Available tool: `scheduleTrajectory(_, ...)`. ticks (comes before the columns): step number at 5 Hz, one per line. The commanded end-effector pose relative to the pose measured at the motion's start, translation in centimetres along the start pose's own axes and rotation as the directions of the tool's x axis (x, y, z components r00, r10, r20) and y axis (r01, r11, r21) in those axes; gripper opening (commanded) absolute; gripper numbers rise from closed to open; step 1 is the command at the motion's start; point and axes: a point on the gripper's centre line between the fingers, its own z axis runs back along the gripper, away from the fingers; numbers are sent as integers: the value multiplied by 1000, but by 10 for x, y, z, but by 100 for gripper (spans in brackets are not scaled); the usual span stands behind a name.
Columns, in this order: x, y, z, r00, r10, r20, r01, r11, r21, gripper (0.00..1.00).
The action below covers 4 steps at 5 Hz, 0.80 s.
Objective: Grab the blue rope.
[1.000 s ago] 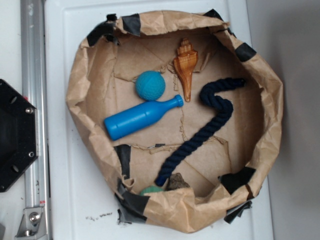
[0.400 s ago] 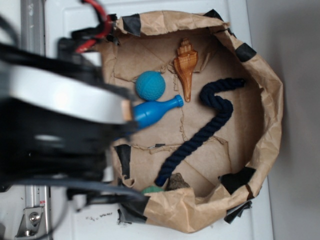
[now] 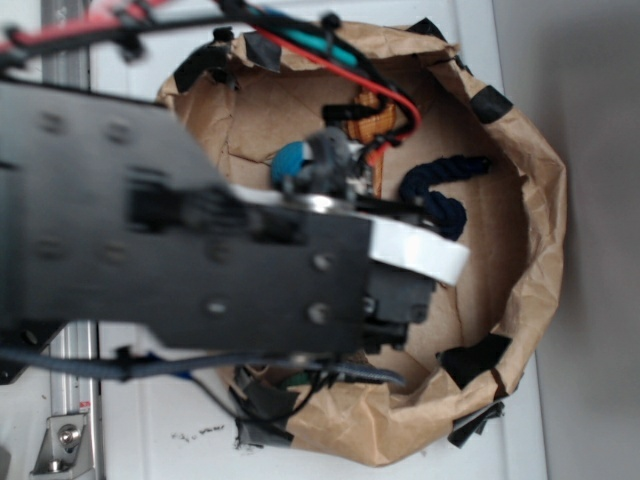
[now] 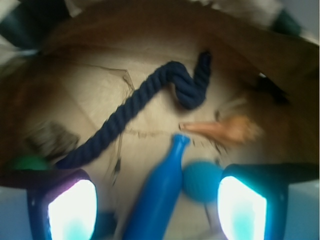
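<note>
Lying wavy on the crumpled brown paper basin (image 4: 100,95), the blue rope (image 4: 145,107).

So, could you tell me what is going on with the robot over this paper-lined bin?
The WidowX arm is over the paper-lined bin, going for the blue rope. Its gripper hangs above the contents with the jaws open and holds nothing. The rope lies untouched on the paper, ahead of the gripper in the wrist view. Directly between the jaws are the blue bottle and the teal ball, with an orange shell just beyond.
</note>
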Motion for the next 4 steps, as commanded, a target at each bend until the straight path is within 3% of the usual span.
scheduleTrajectory(1, 8, 47, -7, 999, -7, 53, 5, 1000, 25, 100)
scheduleTrajectory(2, 15, 49, -29, 995, -76, 63, 72, 996, 58, 100)
scheduleTrajectory(3, 32, 40, -57, 991, -120, 60, 124, 991, -55, 100)
scheduleTrajectory(4, 49, 19, -80, 982, -190, 20, 191, 979, -73, 100)
